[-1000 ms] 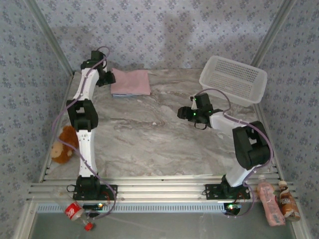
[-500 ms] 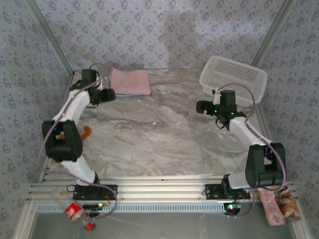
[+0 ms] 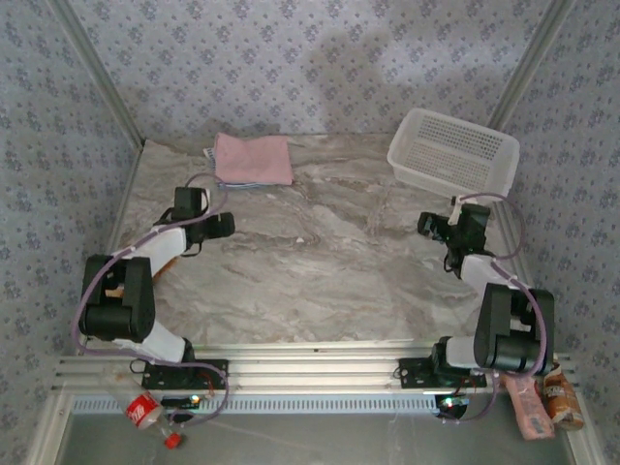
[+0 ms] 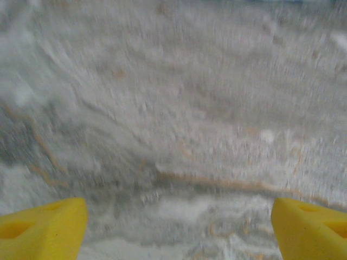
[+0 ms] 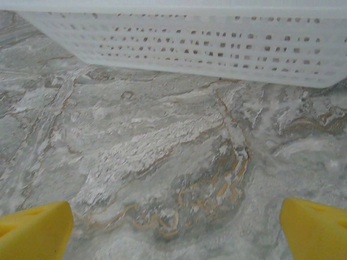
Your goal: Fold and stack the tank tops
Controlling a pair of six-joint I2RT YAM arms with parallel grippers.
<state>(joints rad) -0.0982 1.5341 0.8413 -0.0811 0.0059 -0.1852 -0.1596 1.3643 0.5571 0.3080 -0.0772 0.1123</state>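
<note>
Lying folded outside basket [image 3: 448,180]: pink tank top [image 3: 254,158] atop striped one [image 3: 233,183]; left pincer [image 4: 176,228], right pincer [image 5: 174,230] wide.

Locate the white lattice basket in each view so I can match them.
Top external: basket at the far right corner of the marble tabletop.
Right wrist: its wall spans the top edge, beyond the right gripper.
Left wrist: blurred tabletop beyond the left gripper.
Shared landmark: the tabletop's marble veins.
</note>
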